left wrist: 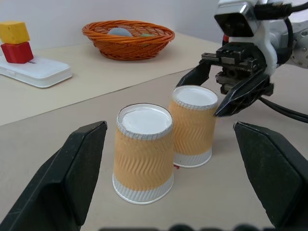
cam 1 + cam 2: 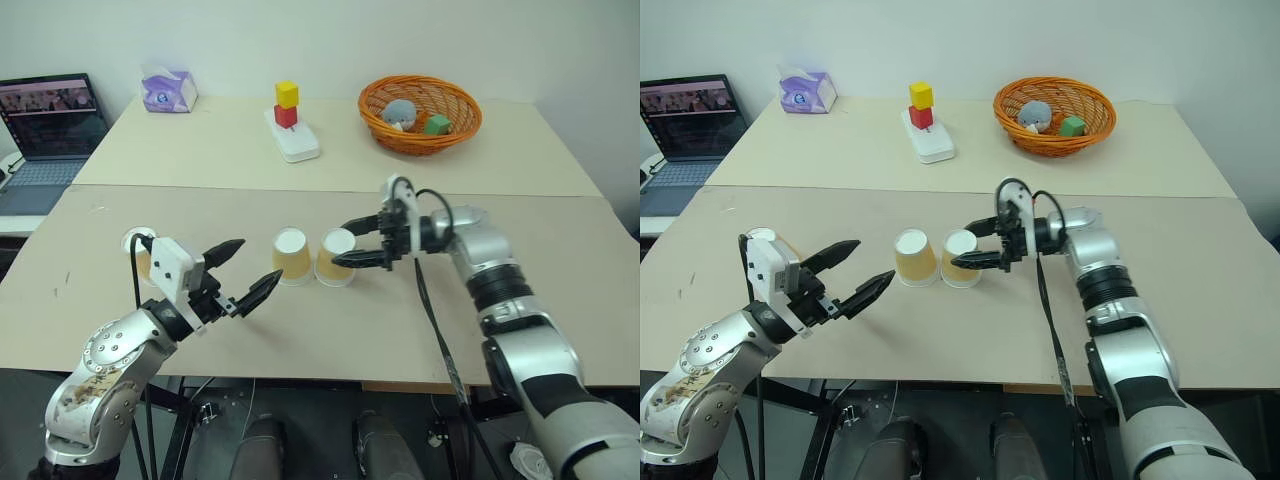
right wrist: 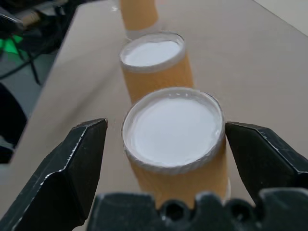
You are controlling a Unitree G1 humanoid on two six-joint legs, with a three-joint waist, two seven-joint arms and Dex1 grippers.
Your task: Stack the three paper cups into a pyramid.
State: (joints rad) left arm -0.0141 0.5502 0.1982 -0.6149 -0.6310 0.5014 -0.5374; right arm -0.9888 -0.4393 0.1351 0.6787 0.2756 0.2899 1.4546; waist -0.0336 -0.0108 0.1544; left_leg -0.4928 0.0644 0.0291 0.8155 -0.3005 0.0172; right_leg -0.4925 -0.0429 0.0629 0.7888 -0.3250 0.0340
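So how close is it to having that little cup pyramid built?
The base looks done: two paper cups stand upside down, side by side, mid-table. The right gripper is open around the right-hand one, apparently just letting go. The third cup stands apart on the table behind the left gripper, which is open and empty. Left to do: lift that cup onto the two.

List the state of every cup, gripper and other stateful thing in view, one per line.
Left base cup: upside down on the table, touching its neighbour.
Right base cup: upside down, between open fingers, not gripped.
Third cup: on the table, unstacked.
Left gripper: open, empty.
Right gripper: open.
Laptop: open, screen lit.
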